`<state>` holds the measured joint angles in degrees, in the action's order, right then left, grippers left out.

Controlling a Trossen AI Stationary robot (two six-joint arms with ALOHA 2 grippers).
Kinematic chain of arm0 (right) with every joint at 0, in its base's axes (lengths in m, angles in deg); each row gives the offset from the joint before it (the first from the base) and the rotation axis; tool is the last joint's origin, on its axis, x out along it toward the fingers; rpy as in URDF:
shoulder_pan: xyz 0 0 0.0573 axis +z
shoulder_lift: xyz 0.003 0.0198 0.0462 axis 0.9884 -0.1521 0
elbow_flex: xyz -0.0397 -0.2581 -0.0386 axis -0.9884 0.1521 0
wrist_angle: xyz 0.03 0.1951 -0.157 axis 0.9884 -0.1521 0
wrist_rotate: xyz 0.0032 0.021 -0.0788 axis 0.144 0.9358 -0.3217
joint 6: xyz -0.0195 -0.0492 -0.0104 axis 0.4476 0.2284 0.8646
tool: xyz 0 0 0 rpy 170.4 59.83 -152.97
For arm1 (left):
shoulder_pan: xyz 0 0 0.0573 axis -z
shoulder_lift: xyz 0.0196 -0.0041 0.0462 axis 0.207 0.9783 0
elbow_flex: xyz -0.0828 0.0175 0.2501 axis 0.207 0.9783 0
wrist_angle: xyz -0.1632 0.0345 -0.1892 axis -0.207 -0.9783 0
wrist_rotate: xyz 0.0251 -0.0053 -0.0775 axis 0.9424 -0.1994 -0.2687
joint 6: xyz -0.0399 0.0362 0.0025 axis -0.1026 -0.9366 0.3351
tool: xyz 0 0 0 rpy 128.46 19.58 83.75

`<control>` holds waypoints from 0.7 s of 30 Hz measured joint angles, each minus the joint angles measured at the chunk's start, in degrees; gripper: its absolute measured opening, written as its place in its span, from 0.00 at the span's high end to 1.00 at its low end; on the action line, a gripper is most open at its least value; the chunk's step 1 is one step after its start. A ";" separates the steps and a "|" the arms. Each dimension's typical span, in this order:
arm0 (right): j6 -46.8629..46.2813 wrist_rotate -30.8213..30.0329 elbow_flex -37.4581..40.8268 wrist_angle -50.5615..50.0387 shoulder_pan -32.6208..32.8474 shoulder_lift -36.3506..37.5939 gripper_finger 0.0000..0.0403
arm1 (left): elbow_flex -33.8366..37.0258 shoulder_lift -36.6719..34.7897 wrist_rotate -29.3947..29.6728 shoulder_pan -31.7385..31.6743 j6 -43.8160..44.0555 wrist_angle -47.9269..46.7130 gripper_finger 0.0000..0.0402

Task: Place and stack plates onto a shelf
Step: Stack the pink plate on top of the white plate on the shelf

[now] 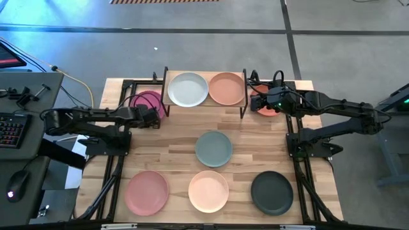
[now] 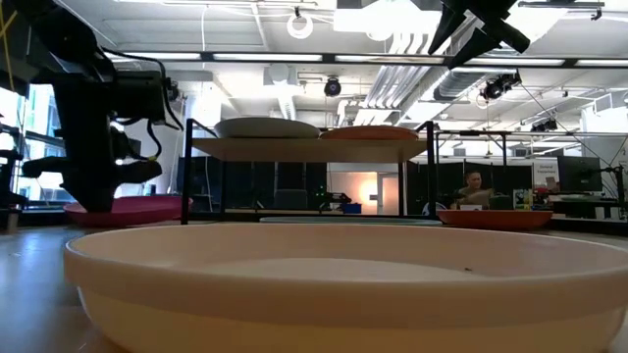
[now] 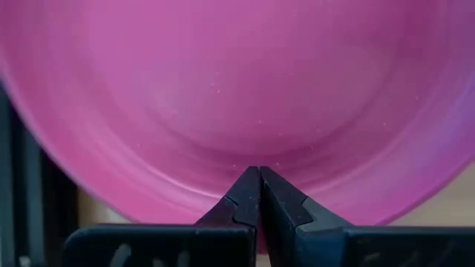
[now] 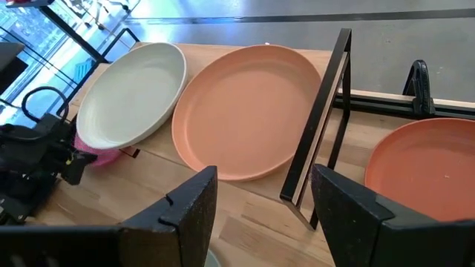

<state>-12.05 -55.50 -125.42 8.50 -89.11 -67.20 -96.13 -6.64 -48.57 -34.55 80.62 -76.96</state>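
The shelf [image 1: 204, 105] stands at the table's far edge and carries the pale grey-white plate [image 1: 186, 89] and the tan plate [image 1: 227, 88] side by side. The hot pink plate [image 1: 148, 102] is just left of the shelf, and my left gripper [image 1: 152, 117] is shut on it. The orange plate [image 1: 267, 107] lies on the table right of the shelf, with my right gripper [image 4: 263, 222] open above it and touching nothing. The grey-teal [image 1: 213, 148], dusty pink [image 1: 146, 191], cream-peach [image 1: 208, 190] and black [image 1: 271, 191] plates lie flat on the table nearer to me. My left gripper pinches the hot pink plate's rim [image 3: 245, 159] on its near side between the two shut fingers [image 3: 236, 204]. The fingers come in low from the table's near-left side. In the low view the plate [image 2: 128, 208] sits about level, close to the tabletop; whether it is lifted clear cannot be told.
The shelf's black legs [image 4: 319, 126] stand between the tan plate and the orange plate. Black frame rails run along both table sides [image 1: 300, 172]. A person [image 2: 474, 186] is far off in the room behind.
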 joint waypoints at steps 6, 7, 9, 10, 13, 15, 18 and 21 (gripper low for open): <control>0.13 0.00 0.00 -0.02 0.00 -0.02 0.51 | -0.39 -3.83 -6.05 1.74 0.56 -2.68 1.00; 0.14 -0.01 0.00 -0.02 0.00 -0.02 0.51 | -0.76 -4.47 -6.81 2.05 0.56 -3.32 1.00; 0.24 -0.01 0.00 -0.02 0.00 -0.02 0.51 | -1.81 -5.55 -7.90 2.70 0.58 -4.34 1.00; 0.54 0.00 0.00 -0.02 0.00 -0.02 0.51 | -2.46 -6.05 -8.51 3.02 0.58 -4.93 1.00; 0.61 0.00 0.00 -0.02 0.00 -0.02 0.51 | -4.10 -7.37 -10.58 4.24 0.63 -6.55 1.00; 0.61 0.00 0.00 -0.02 0.00 -0.02 0.51 | -4.97 -7.94 -12.18 5.30 0.67 -6.70 1.00; 0.61 0.00 0.00 -0.02 0.00 -0.02 0.51 | -5.51 -8.14 -11.37 7.30 1.58 -7.79 1.00; 0.61 -0.02 0.00 -0.02 0.00 -0.02 0.51 | -5.49 -8.11 -4.75 8.36 4.14 -8.80 1.00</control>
<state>-11.44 -55.52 -125.42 8.49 -89.11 -67.22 -101.61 -14.75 -53.32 -26.18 84.76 -85.76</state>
